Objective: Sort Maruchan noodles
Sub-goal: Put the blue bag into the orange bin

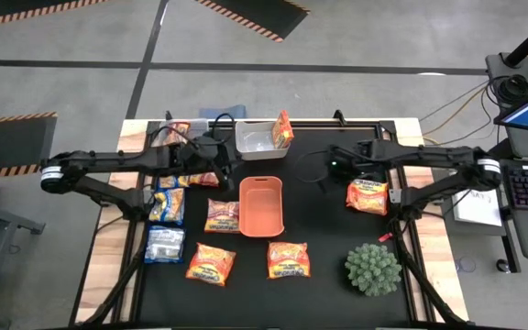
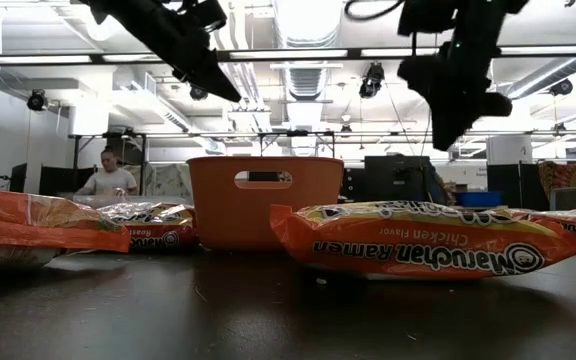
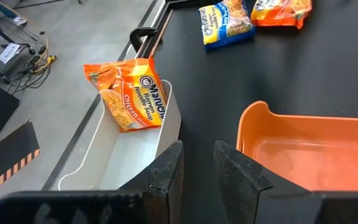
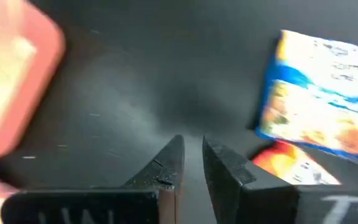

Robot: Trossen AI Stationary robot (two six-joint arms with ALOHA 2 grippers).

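Several Maruchan noodle packets lie flat on the black table: blue-and-yellow ones (image 1: 166, 206) at the left, orange ones (image 1: 211, 263) toward the near edge, and one (image 1: 368, 195) at the right. One orange packet (image 3: 129, 93) leans against the end wall inside the white tray (image 1: 250, 142). My left gripper (image 1: 223, 163) hangs above the table between that tray and the orange tray (image 1: 261, 206), its fingers (image 3: 197, 168) a little open with nothing between them. My right gripper (image 1: 333, 165) hangs over bare table, pointing down, its fingers (image 4: 191, 152) shut but for a slit, holding nothing.
A spiky green plant ball (image 1: 372, 268) stands near the front right. The orange tray stands in the table's middle, in front of the low view (image 2: 265, 195). Bare black table lies between the orange tray and the right-hand packet. A person (image 2: 108, 178) is in the room beyond.
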